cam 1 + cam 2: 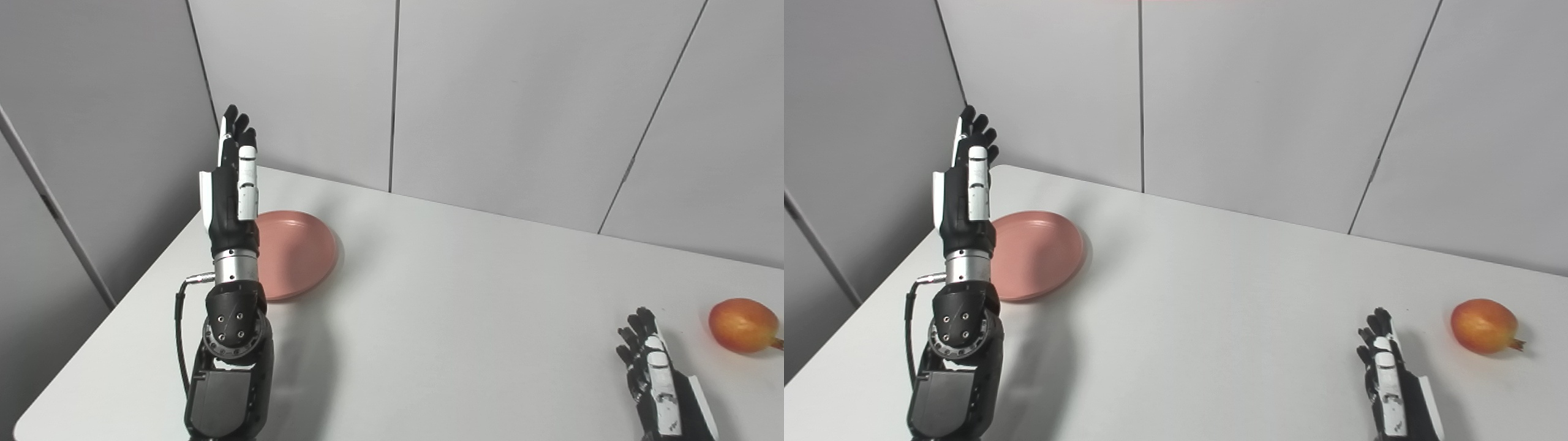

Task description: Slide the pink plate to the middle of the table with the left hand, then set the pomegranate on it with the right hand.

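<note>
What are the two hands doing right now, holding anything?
Left hand: open, fingers straight up, holding nothing, raised beside the pink plate.
Right hand: open, empty, low over the table, apart from the pomegranate.

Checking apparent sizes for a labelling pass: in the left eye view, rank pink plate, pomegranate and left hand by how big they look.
1. left hand, nearer the camera, so only roughly level with the plate
2. pink plate, partly hidden
3. pomegranate

White table [441,318], pink plate [300,251] near its left edge, pomegranate [742,324] far right.
</note>
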### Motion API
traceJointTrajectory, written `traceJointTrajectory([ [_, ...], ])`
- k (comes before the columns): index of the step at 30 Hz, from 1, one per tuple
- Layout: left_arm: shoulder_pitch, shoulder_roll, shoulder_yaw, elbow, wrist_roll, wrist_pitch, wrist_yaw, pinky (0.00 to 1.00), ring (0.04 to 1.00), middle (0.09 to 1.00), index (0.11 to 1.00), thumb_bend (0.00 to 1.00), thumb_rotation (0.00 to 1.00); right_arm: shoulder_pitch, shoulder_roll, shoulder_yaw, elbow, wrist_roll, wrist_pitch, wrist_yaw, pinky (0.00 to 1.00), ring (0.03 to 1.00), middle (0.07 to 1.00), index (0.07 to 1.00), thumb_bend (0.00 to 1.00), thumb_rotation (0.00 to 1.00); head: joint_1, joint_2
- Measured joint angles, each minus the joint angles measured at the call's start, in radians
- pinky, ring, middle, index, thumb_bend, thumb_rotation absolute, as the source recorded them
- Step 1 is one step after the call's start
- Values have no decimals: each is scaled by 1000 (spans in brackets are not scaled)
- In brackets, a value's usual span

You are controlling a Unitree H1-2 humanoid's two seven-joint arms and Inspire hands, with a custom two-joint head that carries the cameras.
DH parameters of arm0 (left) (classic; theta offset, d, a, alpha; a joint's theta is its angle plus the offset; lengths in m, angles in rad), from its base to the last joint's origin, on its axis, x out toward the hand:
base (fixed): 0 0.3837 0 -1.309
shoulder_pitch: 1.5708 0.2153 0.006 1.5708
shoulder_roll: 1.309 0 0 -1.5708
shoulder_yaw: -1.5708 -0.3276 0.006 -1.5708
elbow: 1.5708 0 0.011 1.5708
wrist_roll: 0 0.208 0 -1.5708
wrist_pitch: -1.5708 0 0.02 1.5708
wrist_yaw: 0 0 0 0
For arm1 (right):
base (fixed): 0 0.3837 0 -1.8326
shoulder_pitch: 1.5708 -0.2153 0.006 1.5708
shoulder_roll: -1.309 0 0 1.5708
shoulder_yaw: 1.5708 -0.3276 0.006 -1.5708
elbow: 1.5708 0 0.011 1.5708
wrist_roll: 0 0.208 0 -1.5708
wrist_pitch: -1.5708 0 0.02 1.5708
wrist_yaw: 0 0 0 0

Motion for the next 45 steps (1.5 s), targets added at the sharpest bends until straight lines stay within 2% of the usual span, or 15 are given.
traceJointTrajectory([
  [5,2,8,35,0,-36,0,10,975,965,980,972,481,1000,0,-1,1,0,-8,0,0,1000,1000,1000,1000,166,1000,0,0],
  [18,27,23,66,34,-39,-8,40,961,944,963,954,488,1000,0,-1,0,0,-5,0,-1,1000,1000,1000,1000,155,1000,6,-6],
  [23,38,23,79,66,-65,-18,40,950,950,962,946,448,1000,0,-1,-1,0,-4,0,-1,1000,1000,1000,1000,160,1000,8,-5],
  [30,42,23,101,90,-125,-27,40,987,969,972,952,419,1000,0,-1,-2,0,-13,0,-5,1000,1000,1000,1000,159,1000,8,-3],
  [45,58,39,136,150,-212,-54,38,988,955,960,932,413,1000,0,-5,-8,0,-8,0,-3,1000,1000,1000,1000,176,1000,17,-3],
])
